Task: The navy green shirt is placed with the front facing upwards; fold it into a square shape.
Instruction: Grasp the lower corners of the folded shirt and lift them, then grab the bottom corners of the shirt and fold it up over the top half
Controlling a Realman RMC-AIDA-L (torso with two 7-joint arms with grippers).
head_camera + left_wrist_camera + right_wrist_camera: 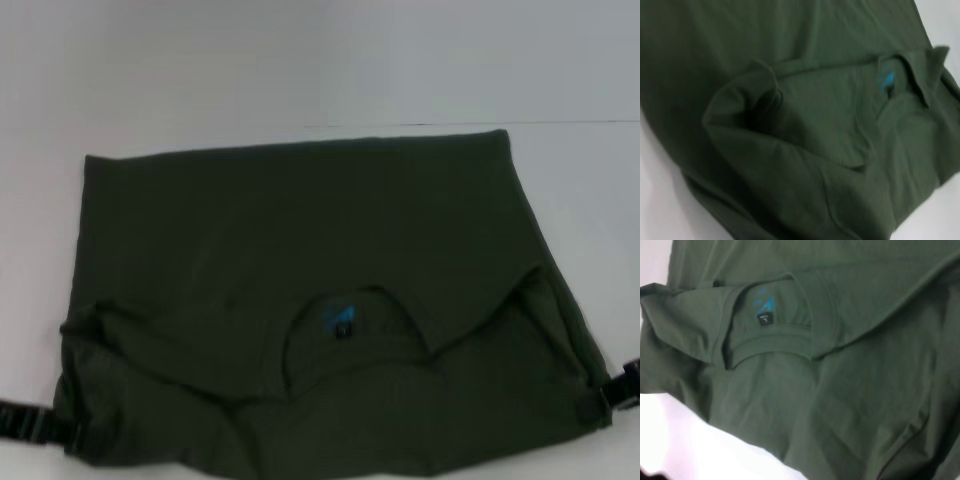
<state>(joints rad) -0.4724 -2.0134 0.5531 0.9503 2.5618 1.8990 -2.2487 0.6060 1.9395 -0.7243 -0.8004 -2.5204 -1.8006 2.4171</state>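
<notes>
The navy green shirt (300, 250) is spread on the tabletop (200, 70), neck label (340, 322) up, long axis spanning from left claw (35, 425) to right claw (615, 390), both equally near its edges; finger states cannot be told.

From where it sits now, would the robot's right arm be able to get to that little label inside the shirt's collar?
Probably yes. The neck label lies exposed in the open collar of the navy green shirt, with nothing on top of it. The right end effector sits at the shirt's near right edge, so only flat cloth lies between them.
</notes>
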